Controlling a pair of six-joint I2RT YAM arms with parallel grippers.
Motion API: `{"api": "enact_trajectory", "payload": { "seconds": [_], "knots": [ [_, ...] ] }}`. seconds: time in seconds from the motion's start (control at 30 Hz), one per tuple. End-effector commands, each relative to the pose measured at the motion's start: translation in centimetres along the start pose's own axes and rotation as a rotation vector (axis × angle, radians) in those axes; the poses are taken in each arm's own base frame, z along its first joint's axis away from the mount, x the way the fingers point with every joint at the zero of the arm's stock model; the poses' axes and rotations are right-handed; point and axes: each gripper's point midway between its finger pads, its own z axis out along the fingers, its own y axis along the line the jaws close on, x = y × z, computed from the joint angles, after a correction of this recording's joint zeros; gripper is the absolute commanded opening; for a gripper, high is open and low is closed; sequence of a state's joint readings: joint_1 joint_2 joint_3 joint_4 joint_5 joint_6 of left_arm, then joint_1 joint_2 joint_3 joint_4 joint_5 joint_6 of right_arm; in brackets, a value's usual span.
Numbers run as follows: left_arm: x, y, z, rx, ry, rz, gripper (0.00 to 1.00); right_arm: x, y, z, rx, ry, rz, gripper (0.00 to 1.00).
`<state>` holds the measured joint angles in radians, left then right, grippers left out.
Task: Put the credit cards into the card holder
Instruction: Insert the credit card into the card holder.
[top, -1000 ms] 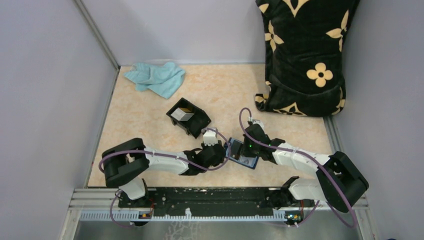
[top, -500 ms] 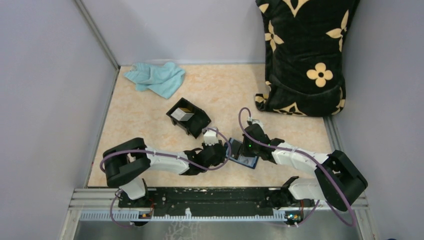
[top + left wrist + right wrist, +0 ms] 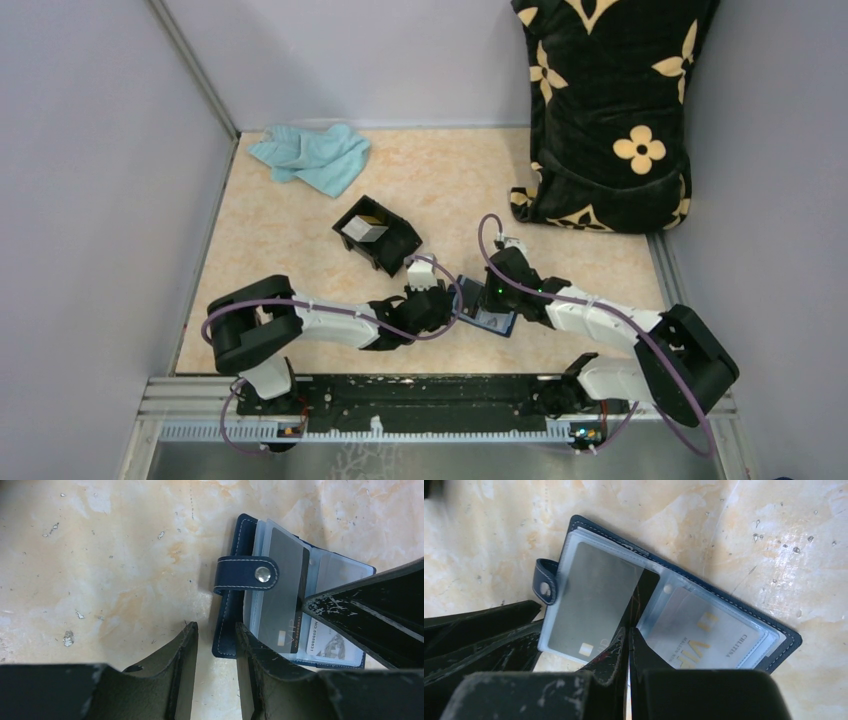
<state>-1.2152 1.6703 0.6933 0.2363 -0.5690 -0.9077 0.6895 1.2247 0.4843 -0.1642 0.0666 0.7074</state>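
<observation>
The left gripper (image 3: 216, 630), jaws spread, steadies the tab-side edge of the open card holder (image 3: 237, 574) lying on the desk (image 3: 100, 555). A grey credit card (image 3: 282, 595) sits partly in a clear sleeve. The right gripper (image 3: 629, 635), pressed together, meets its edge. Next should come a straight, gentle push home.

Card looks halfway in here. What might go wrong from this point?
The grey card is only partly inserted, pressed at its edge by the shut right gripper; pushing could buckle it or catch the closing tab overlapping its leading edge. The left gripper is open around the edge of the card holder, so the holder might slide.
</observation>
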Motion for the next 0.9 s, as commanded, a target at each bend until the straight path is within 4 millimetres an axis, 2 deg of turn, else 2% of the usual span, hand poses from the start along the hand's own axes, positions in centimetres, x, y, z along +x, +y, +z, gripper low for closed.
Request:
{"api": "enact_trajectory", "payload": {
  "seconds": [0.0,0.2,0.4,0.87],
  "knots": [
    [2.5,1.9,0.3,-0.056,0.086,0.037,0.4,-2.8,1.8,-1.7,-0.051,-0.108,-0.012,0.0],
    [2.8,2.2,0.4,-0.075,0.097,0.037,0.41,-2.9,0.8,-2.3,0.0,-0.114,-0.026,0.0],
    [3.1,2.8,0.3,-0.102,0.108,0.044,0.4,-2.0,-0.1,-1.8,0.037,-0.082,-0.033,0.0],
    [4.3,4.9,-0.1,-0.147,0.13,0.038,0.4,-0.4,-0.6,-0.2,0.062,-0.023,-0.036,0.0]
  ]
}}
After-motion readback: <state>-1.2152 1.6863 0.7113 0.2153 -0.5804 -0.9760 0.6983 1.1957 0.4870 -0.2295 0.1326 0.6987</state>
